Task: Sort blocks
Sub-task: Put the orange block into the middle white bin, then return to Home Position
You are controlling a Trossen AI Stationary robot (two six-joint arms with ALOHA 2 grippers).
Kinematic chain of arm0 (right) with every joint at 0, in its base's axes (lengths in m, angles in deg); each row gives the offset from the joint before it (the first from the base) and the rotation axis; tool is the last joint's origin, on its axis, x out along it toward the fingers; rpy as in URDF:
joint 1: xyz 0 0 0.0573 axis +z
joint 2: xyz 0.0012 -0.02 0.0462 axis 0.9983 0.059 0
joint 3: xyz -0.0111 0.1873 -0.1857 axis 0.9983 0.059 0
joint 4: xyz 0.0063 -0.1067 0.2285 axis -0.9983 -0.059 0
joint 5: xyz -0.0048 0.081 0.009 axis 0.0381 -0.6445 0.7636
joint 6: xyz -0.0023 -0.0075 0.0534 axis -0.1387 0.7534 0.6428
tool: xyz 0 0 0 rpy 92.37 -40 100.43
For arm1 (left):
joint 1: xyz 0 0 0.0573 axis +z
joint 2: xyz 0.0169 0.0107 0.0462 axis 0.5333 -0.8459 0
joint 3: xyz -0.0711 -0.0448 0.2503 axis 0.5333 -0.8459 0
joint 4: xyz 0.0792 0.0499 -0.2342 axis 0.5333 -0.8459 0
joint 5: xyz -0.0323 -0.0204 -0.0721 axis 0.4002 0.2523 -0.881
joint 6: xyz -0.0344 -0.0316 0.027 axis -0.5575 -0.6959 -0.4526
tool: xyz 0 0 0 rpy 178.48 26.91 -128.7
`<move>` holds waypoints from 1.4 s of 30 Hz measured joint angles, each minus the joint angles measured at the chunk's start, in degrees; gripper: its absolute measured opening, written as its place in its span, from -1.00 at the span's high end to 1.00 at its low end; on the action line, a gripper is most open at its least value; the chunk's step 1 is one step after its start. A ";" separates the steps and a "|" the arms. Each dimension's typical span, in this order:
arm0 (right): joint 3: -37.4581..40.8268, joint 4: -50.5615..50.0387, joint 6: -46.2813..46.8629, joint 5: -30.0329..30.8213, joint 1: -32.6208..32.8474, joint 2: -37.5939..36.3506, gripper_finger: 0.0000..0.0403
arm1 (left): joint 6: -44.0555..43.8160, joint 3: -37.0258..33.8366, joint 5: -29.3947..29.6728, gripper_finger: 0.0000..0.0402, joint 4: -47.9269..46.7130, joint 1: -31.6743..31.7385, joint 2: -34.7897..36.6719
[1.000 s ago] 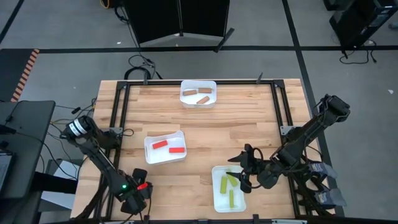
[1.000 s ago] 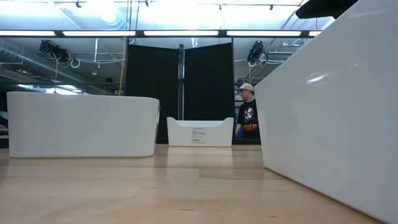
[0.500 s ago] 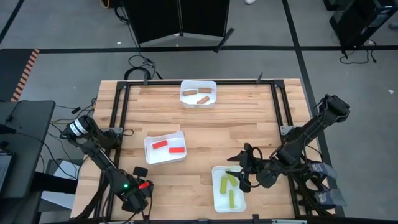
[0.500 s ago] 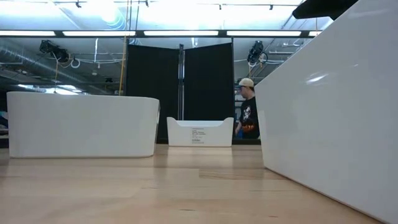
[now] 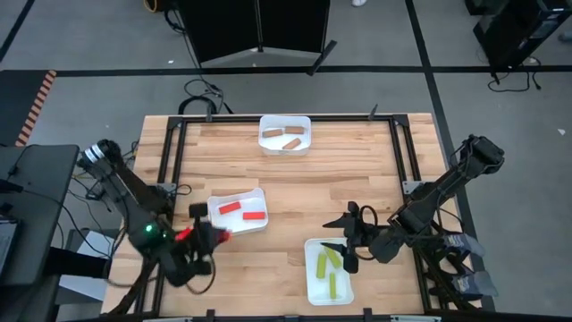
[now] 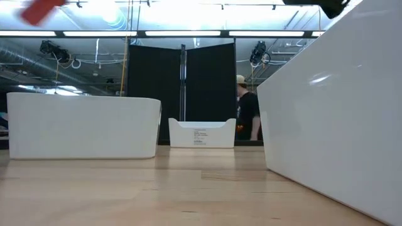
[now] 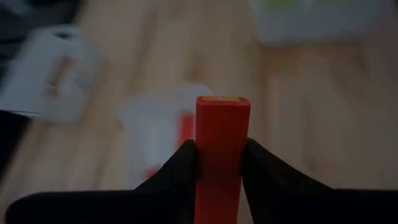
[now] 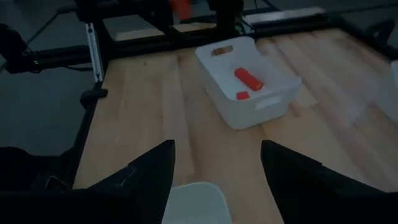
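Observation:
My left gripper (image 5: 213, 235) is shut on a red block (image 7: 222, 140) beside the near left corner of the white tray (image 5: 238, 212) that holds two red blocks (image 5: 242, 210). The held block also shows high in the low view (image 6: 41, 9). My right gripper (image 5: 345, 240) is open and empty over the far left corner of the tray with yellow-green blocks (image 5: 328, 270). Its part-open fingers (image 8: 149, 171) point toward the red tray (image 8: 249, 81). Three tan blocks (image 5: 285, 137) lie in the far tray (image 5: 304, 123). My left gripper pinches the red block's two long sides (image 7: 200, 163) between its two fingers. The block lies along the fingers, and its free end (image 7: 222, 101) sticks out past the fingertips. It is lifted clear of the table.
Three white trays stand on the wooden table: far middle, middle left and near right. A black metal frame (image 5: 170, 161) runs along the table's edges. Bare wood lies between the trays. A person (image 6: 246, 116) stands in the room beyond the table.
My left gripper has gone up from the table's near left corner toward the far side and the right, to the red tray, after closing on the red block. The block has come into the low view at the top left.

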State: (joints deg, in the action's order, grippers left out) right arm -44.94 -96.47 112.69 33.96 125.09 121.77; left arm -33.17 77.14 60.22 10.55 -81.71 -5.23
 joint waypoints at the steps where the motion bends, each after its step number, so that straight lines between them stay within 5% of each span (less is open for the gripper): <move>1: 0.00 0.85 -0.95 -0.17 -0.38 0.02 -0.24 | -0.07 -0.33 1.90 0.50 0.57 1.37 0.54; 6: 0.00 3.33 -4.57 -0.43 -1.18 0.00 -0.24 | 0.09 -3.69 2.73 0.50 1.26 9.64 1.56; 15: 0.02 4.81 -7.73 -0.49 -1.46 0.00 -0.23 | 4.67 -18.00 -8.08 0.50 17.96 21.43 2.26; 23: 0.02 4.85 -8.80 -0.52 -2.30 0.00 -0.23 | 9.18 -23.58 -8.21 -0.16 28.96 24.95 5.79; 28: 0.02 5.85 -11.57 -0.51 -2.87 0.00 -0.22 | 14.13 -23.82 -4.12 -0.31 31.76 24.56 13.09; 32: 0.02 8.57 -21.07 -0.54 -3.27 -0.21 0.02 | 21.82 -26.05 -1.58 -0.08 37.41 22.60 23.17; 38: 3.00 13.70 -33.05 -6.20 -8.23 -2.67 0.86 | 35.24 -39.69 -1.05 0.72 54.69 22.15 38.79; 42: 13.19 31.21 -37.17 -17.73 -14.37 -7.95 0.91 | 40.20 -48.67 -1.03 0.95 66.01 22.19 46.30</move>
State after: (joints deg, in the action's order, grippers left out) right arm -31.75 -65.26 75.52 16.22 110.72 113.82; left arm 7.03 28.47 59.19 76.56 -59.52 41.07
